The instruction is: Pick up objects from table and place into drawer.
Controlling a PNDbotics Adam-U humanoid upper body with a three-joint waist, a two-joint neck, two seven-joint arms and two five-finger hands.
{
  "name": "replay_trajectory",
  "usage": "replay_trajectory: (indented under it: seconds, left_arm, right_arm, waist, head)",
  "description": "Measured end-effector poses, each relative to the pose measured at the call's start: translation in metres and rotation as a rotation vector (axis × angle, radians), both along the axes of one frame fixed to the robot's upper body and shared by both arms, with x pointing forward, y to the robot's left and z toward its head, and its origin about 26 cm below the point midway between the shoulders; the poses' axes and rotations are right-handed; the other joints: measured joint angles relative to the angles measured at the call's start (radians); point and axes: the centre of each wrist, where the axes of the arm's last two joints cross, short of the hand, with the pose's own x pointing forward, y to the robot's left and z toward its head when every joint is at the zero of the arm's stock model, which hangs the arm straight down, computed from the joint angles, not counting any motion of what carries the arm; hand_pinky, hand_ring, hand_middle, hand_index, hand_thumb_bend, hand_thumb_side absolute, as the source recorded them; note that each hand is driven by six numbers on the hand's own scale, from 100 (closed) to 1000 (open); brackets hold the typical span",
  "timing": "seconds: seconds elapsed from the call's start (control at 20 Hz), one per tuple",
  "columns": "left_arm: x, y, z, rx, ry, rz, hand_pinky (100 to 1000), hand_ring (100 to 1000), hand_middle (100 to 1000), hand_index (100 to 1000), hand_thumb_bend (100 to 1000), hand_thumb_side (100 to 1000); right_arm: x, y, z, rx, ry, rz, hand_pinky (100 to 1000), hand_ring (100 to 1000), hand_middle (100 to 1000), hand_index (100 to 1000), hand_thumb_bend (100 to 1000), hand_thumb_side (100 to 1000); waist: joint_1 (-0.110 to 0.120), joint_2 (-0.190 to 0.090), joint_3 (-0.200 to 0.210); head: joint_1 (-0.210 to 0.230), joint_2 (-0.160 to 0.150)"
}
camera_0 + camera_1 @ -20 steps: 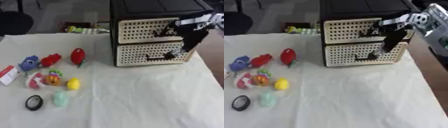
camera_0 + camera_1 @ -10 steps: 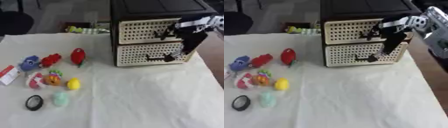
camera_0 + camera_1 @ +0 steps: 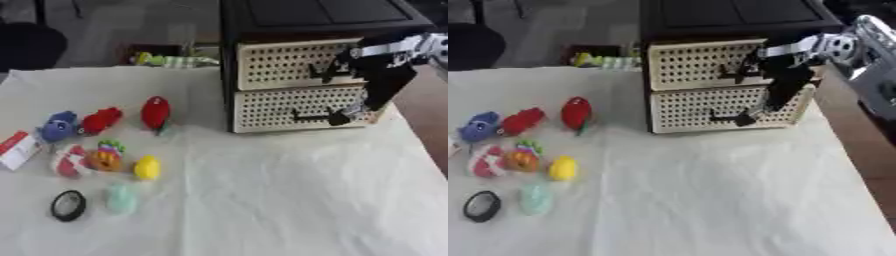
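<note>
Item 1: drawer unit [image 3: 297,75], black frame w/ two cream perforated fronts, stood far-right on the white cloth [image 3: 262,200]. Both drawers looked closed.

Item 2: right hand [image 3: 350,112], black, came in from upper right and hung down across the drawer fronts; fingers were at the right end of the upper drawer handle. Whether the fingers were hooked round the handle or just touching it: can't tell.

Item 3: left hand: not visible in either view.

Item 4: objects to stow, all on the left of the cloth, well apart from the unit: red oval toy [image 3: 155,112], red piece [image 3: 101,120], blue toy [image 3: 58,125], orange/green toy [image 3: 107,157], red-white item [image 3: 68,162], yellow piece [image 3: 146,168], pale green piece [image 3: 121,197], black ring [image 3: 68,205], red-white card [image 3: 17,149] at left edge.

Key relation: handle ran left-right, directly under the hand, so the pull would be toward the near side. Judged step: opening the upper drawer; nothing stowed yet. The objects lay left of the unit, across the cloth from the right hand.
</note>
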Motion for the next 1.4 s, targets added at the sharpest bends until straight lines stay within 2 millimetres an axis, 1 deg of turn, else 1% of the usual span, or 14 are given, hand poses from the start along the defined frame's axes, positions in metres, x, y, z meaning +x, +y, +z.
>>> replay_trajectory:
  seconds: [0.5,1.4]
  left_arm:
    - [0.0,-0.001,0.0,0.002,0.003,-0.003,405,461,507,737,100,929]
    - [0.0,-0.001,0.0,0.004,0.001,-0.007,406,462,507,736,100,925]
  right_arm:
    - [-0.012,-0.003,-0.003,-0.004,0.011,0.014,100,100,100,826,607,421]
    - [-0.048,-0.007,-0.008,0.013,0.026,0.033,100,100,100,821,616,436]
  waist:
    - [-0.002,0.0,0.0]
    - [-0.002,0.004,0.0]
  head:
    - [0.0,0.0]
    - [0.0,-0.009]
